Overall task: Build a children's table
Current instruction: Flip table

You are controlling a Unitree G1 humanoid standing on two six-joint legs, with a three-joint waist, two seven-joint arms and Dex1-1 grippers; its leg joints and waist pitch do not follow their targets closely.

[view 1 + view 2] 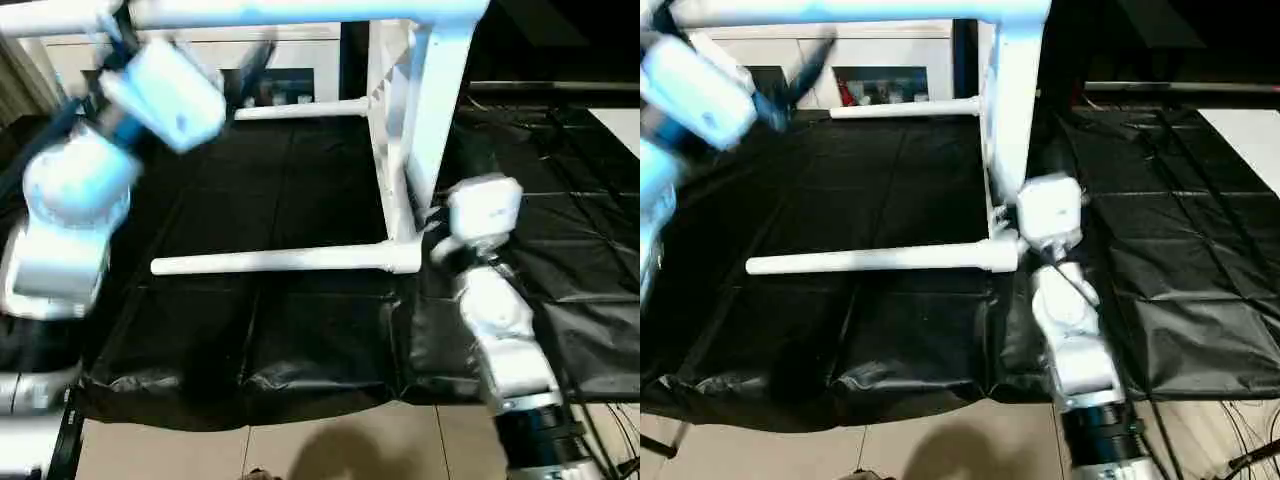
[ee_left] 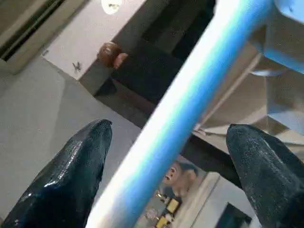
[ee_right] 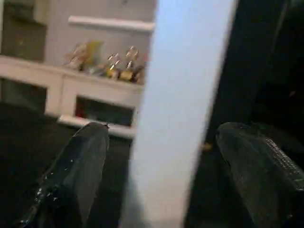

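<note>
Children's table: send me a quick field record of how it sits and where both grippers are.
children's table: on its side on the black-sheeted table, top upright
legs: pointing sideways, two low, one high
left gripper: open, fingers either side of the high leg, not touching it
right gripper: open, straddling the tabletop's edge

A black sheet (image 1: 300,330) covers the large table; its near edge hangs in folds. Beige floor tiles (image 1: 330,450) lie in front of it. A white cabinet (image 1: 890,60) stands at the far side, with small coloured items (image 1: 880,95) behind its glass. Cables (image 1: 1230,440) lie at the near right.
</note>
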